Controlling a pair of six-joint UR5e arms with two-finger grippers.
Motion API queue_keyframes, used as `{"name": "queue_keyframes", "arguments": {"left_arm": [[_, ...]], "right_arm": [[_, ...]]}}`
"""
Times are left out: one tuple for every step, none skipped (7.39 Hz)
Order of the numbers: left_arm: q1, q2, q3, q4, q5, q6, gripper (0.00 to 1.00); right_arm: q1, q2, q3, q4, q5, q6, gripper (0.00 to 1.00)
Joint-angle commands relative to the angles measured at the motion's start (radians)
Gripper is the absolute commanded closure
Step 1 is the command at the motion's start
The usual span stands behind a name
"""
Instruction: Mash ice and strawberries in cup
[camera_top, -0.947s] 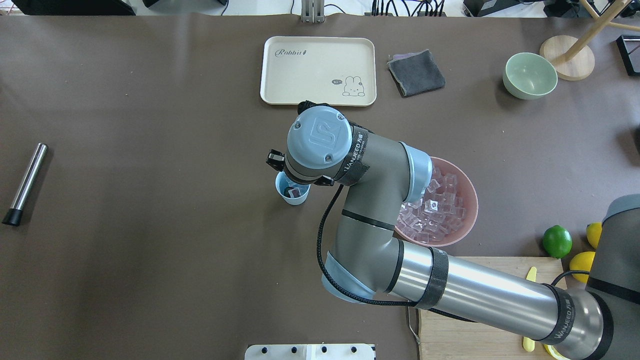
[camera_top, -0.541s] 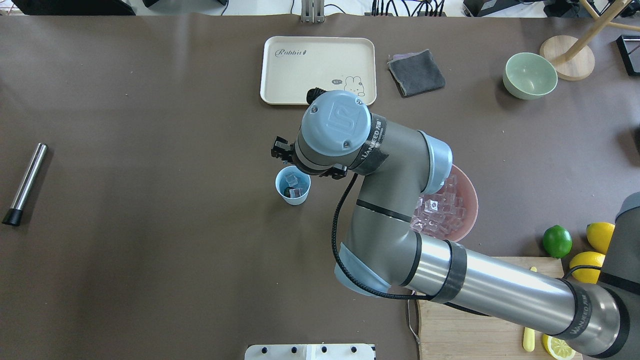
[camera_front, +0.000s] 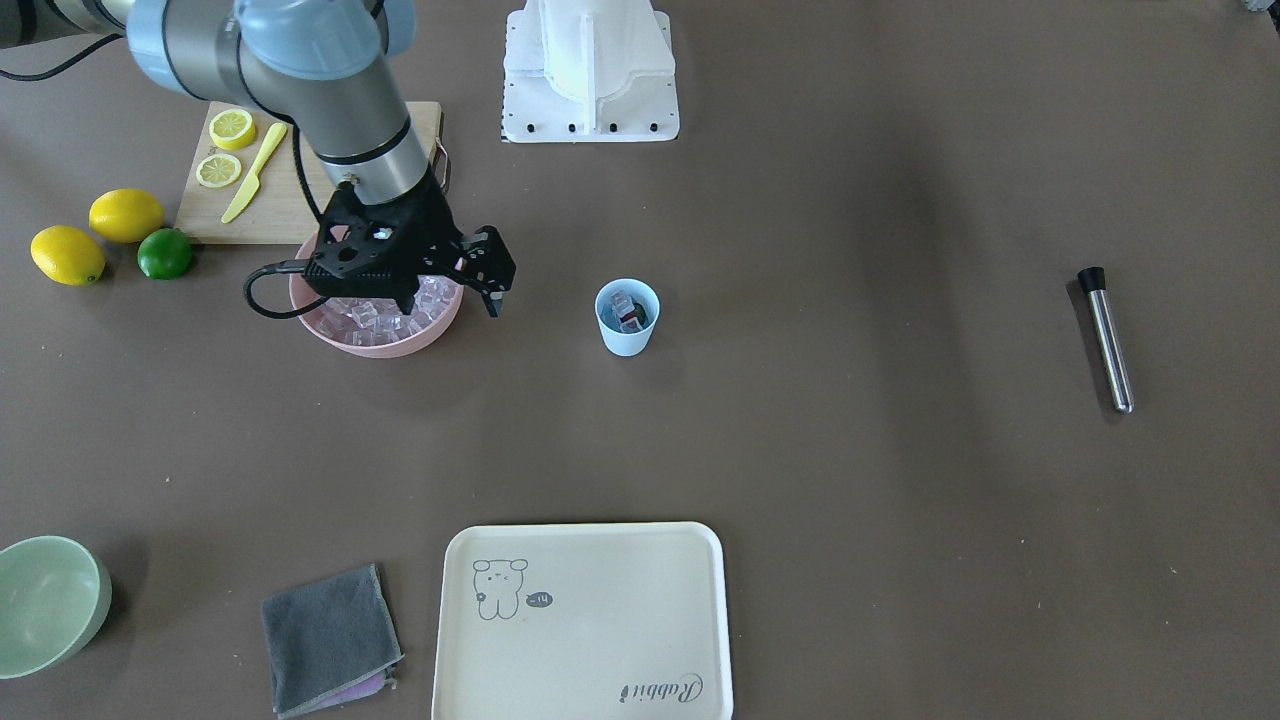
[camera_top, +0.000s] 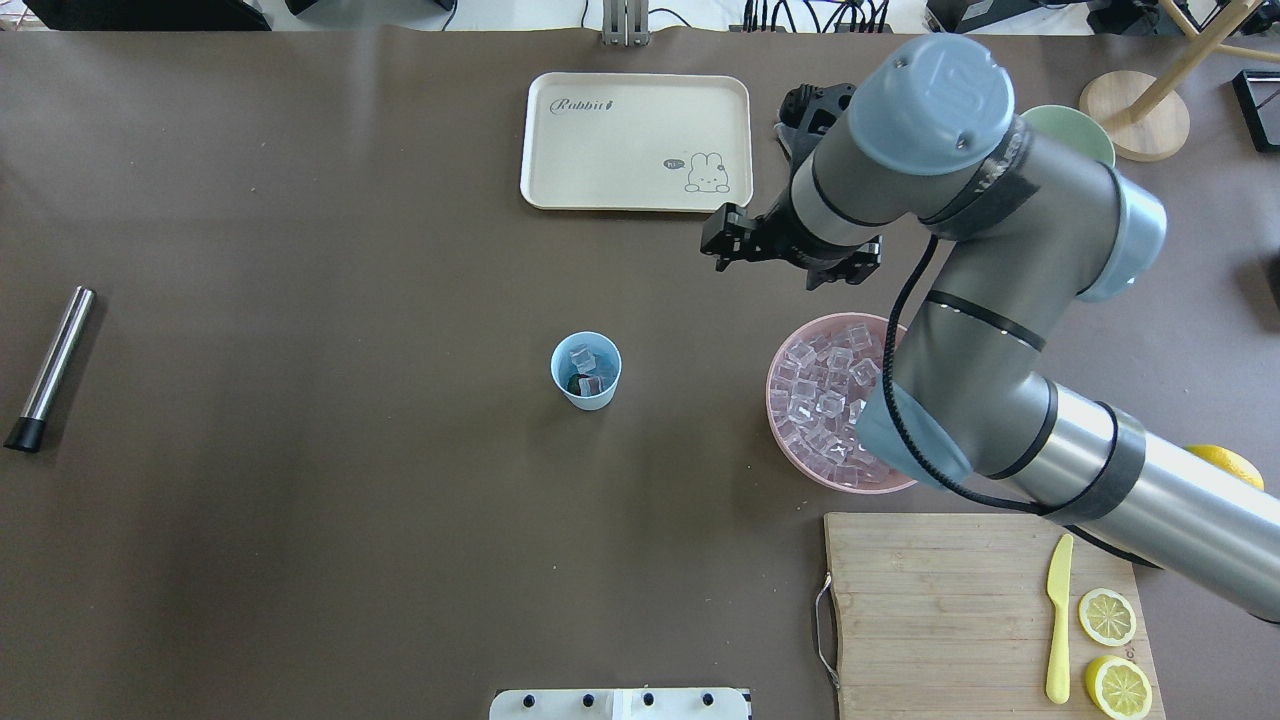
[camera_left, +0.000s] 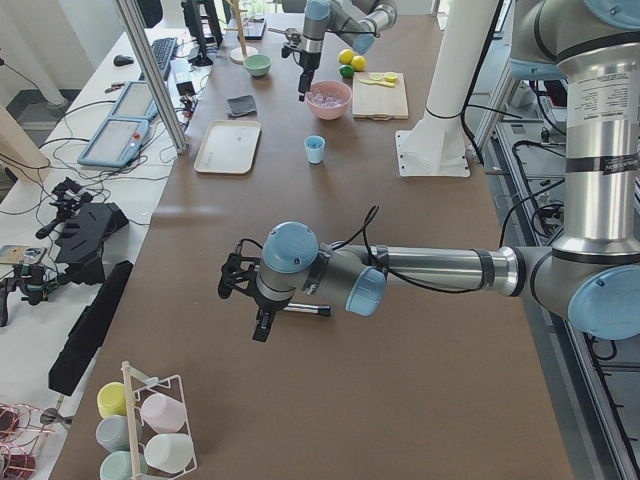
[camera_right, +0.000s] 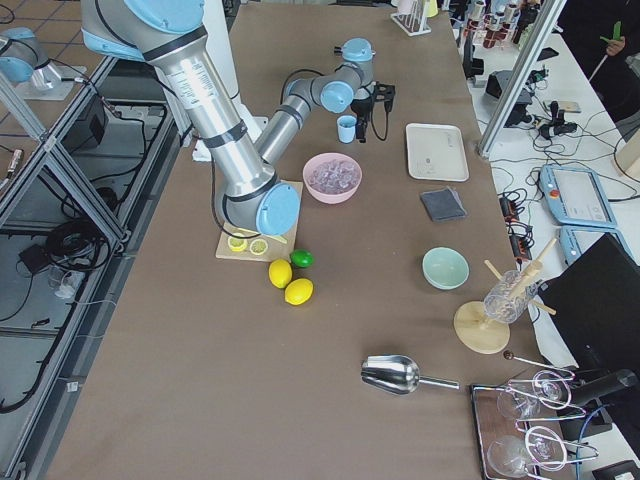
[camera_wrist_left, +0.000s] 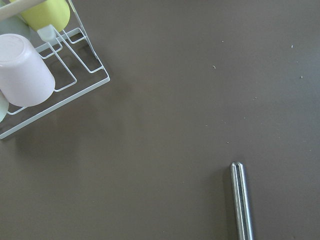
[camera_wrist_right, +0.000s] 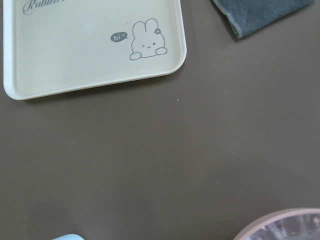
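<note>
The pale blue cup (camera_top: 586, 372) stands upright mid-table and also shows in the front view (camera_front: 627, 338). It holds a few ice cubes (camera_top: 582, 356) and a dark red strawberry (camera_front: 631, 318). More ice (camera_top: 826, 386) fills the pink bowl (camera_top: 772, 398) to the cup's right. My right gripper (camera_front: 448, 295) hangs open and empty, high above the table beside the pink bowl's rim, well clear of the cup. My left gripper (camera_left: 238, 282) shows only in the left side view, over a steel muddler (camera_top: 50, 365). I cannot tell whether it is open or shut.
A cream tray (camera_top: 635, 140) lies at the far middle, with a grey cloth (camera_front: 330, 625) and a green bowl (camera_front: 50, 600) beside it. A cutting board (camera_top: 930, 610) holds a yellow knife and lemon slices. A lime (camera_front: 165, 253) and lemons lie near it. A cup rack (camera_wrist_left: 50, 75) is near my left wrist.
My right gripper has pulled away from over the cup, moving right and toward the far side, to beside the pink bowl. The cup now stands uncovered.
</note>
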Motion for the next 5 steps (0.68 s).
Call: {"name": "queue_keyframes", "arguments": {"left_arm": [[0.094, -0.029, 0.0, -0.015, 0.05, -0.111, 0.02], [0.148, -0.039, 0.0, -0.041, 0.063, -0.181, 0.02], [0.199, -0.039, 0.0, -0.082, 0.065, -0.258, 0.02], [0.24, -0.039, 0.0, -0.136, 0.066, -0.348, 0.02], [0.329, -0.038, 0.0, -0.195, 0.139, -0.44, 0.02]], "right_arm": [[0.184, -0.143, 0.01, 0.006, 0.145, -0.267, 0.0], [0.281, -0.215, 0.001, 0.006, 0.217, -0.448, 0.0], [0.364, -0.246, -0.024, -0.006, 0.265, -0.57, 0.0], [0.428, -0.267, -0.071, 0.0, 0.317, -0.654, 0.0], [0.488, -0.273, -0.132, 0.0, 0.357, -0.769, 0.0]]}}
